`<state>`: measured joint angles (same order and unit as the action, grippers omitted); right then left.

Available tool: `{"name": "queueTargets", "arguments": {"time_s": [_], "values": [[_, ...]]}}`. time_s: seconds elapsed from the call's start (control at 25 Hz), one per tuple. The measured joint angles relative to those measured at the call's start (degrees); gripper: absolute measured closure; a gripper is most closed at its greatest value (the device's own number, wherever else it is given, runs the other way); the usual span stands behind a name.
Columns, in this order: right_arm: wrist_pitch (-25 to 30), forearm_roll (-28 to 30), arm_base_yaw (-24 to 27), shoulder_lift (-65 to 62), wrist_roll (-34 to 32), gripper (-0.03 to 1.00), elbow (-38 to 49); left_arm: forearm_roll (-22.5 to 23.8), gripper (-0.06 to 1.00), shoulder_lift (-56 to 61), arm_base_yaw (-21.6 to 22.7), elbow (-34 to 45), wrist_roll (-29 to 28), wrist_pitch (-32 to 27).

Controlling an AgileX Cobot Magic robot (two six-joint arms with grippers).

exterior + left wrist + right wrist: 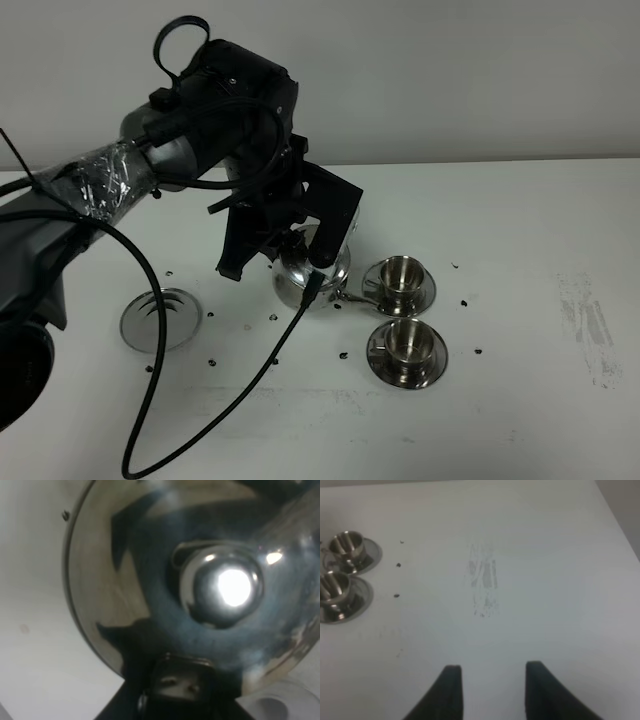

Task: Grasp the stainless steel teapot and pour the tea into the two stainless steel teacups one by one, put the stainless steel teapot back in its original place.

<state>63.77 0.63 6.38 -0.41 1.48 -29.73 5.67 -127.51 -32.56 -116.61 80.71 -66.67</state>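
Fingers of our left gripper [305, 250] clamp the stainless steel teapot [298, 282] beside the far teacup [402, 274]; right gripper [492, 690] gapes empty. First pour likely next: we tip gently.

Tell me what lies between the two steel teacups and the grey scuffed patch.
Only three small dark specks near the teacups; otherwise the table is bare up to the scuffed patch. The right wrist view shows it clearly.
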Motion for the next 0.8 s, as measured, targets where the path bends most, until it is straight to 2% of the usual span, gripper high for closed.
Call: {"name": "queueTargets", "arguments": {"time_s": [0.44,0.8], "values": [[0.0,0.0,0.0,0.0,0.0,0.68,0.0,5.8,0.74,-1.7,-2.5,0.0,0.4,3.2],[0.0,0.0,0.0,0.0,0.0,0.68,0.0,8.1,0.74,-1.8,-4.3,0.0,1.8,4.2]]}}
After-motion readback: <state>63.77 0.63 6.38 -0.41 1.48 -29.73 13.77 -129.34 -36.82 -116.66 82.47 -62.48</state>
